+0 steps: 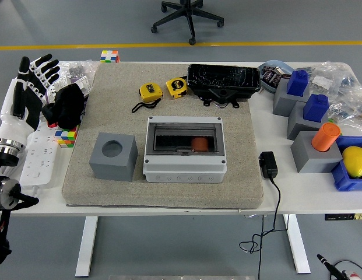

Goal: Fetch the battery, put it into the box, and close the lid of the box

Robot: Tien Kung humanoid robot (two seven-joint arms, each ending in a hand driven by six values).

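Orange battery (199, 143) lies inside the lidded grey box (185, 149); left robot hand (29, 87) hovers spread, empty.

Grey box (185, 149), lid shut, at mat centre; orange battery (199, 143) visible inside; left hand (29, 87) spread at nine o'clock.

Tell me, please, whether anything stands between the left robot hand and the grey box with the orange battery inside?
Yes. The left robot hand is raised at the table's left edge, fingers spread. Between it and the box lie a black glove-like bundle and, nearer the box, the grey cube with a round hole. The battery lies behind the clear lid.
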